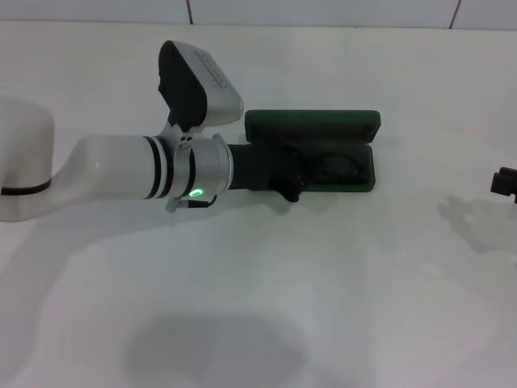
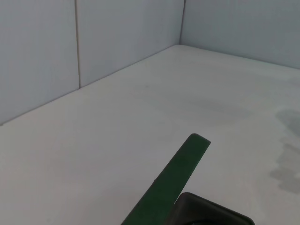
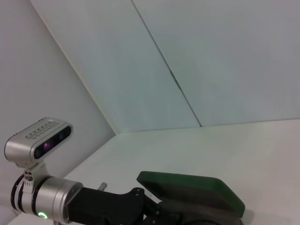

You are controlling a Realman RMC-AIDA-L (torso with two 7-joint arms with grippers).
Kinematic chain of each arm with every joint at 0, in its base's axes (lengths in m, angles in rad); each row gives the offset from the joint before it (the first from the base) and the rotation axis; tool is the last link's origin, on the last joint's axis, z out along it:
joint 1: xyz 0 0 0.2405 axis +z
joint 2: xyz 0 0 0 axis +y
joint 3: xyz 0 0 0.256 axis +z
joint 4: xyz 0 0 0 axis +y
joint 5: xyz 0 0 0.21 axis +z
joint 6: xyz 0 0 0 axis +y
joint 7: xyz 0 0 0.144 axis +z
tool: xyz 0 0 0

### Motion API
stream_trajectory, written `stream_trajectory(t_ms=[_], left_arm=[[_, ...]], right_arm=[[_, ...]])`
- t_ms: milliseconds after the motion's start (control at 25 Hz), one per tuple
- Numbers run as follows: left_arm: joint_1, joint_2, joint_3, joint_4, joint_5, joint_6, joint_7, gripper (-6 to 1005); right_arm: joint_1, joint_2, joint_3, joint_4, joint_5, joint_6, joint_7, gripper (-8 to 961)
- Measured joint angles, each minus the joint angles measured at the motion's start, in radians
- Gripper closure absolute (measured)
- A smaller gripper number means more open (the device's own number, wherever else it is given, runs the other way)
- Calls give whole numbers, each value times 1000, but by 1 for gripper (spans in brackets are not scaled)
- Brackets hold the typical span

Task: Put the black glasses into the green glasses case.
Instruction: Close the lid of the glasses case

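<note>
The green glasses case [image 1: 367, 153] lies open on the white table, its lid [image 1: 311, 123] standing up at the far side. My left gripper [image 1: 289, 179] reaches in from the left and sits over the left half of the case's tray. A rounded lens outline of the black glasses [image 1: 340, 167] shows inside the tray, just right of the gripper; the rest of the glasses is hidden. The lid's edge shows in the left wrist view [image 2: 174, 182]. The right wrist view shows the lid [image 3: 192, 190] and the left arm's black hand [image 3: 117, 206]. My right gripper [image 1: 505, 183] is parked at the table's right edge.
The left arm's wrist camera [image 1: 198, 81] stands to the left of the case. A tiled wall [image 2: 70, 51] runs behind the table. A white part of the left arm is at the far left.
</note>
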Motion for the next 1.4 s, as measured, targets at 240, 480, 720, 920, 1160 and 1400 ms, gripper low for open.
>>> stream_trajectory(t_ms=[240,480,720,920,1160,1400], left_arm=[[19,3,1,42,-33,42,10,898],[67,7,1,152,-56,102,7,891],[170,20,-34,329,-127,201,7,885],[71,50,-151,282,-22,202,-80,879],[-66,75,-242,131,112,186,-119,872],[-95,78,-244,127,264,167,-205,737]], right_arm=[[1,0,0,0,0,-1,0,730],[-4,-2,0,0,0,-3,-1,728],[-3,-4,1,-1,0,-1,-2,726],[1,-4,2,0,0,1,-13,724],[2,-1,2,21,0,1,-28,722],[1,-1,2,50,13,2,-47,719]])
